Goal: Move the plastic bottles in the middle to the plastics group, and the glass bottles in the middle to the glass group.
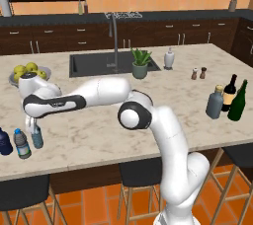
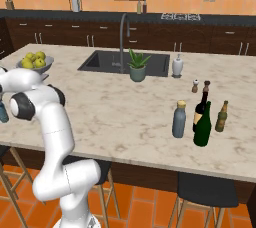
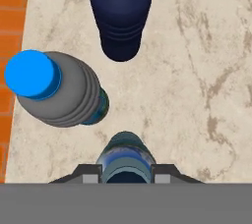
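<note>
You see the arm stretched out over the left end of the marble tabletop, its jaws pinching the small clear water bottle around the neck, one dark fingertip on each side. That bottle stands upright near the front edge, just beside the stouter clear bottle with the blue cap and near the dark navy bottle at the front left corner. Well apart, toward the right end, you find the tall green wine bottle and the squat grey-blue bottle standing close to the black wine bottle and the brown beer bottle. A sink, a potted plant and a bowl of fruit sit farther back.
</note>
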Robot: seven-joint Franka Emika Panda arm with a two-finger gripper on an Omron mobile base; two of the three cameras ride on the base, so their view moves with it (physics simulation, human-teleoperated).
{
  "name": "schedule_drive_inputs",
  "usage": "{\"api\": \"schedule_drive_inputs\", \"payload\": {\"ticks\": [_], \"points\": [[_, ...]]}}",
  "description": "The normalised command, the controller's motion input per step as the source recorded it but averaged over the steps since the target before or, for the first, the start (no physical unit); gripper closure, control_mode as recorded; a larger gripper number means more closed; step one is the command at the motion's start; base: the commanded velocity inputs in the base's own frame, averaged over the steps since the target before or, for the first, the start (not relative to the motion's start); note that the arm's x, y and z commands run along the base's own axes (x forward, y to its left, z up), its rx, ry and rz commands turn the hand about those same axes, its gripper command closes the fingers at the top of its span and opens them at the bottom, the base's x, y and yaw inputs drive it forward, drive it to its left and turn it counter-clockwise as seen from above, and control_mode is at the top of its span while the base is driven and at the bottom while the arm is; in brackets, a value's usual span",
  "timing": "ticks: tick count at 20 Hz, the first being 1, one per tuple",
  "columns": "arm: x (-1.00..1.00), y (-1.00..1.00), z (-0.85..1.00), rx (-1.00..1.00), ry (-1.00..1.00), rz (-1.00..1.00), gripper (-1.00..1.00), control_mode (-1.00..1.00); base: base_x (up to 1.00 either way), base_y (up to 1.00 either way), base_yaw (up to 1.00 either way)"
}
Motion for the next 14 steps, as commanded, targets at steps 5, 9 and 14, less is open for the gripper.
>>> {"api": "schedule_drive_inputs", "payload": {"ticks": [5, 9, 14], "points": [[-0.07, -0.08, -0.27, -0.02, -0.13, 0.05, 1.0, -1.0, 0.0, 0.0, 0.0], [0.0, 0.0, 0.0, 0.0, 0.01, 0.02, 1.0, -1.0, 0.0, 0.0, 0.0], [0.0, 0.0, 0.0, 0.0, 0.0, 0.0, -1.0, -1.0, 0.0, 0.0, 0.0]]}}
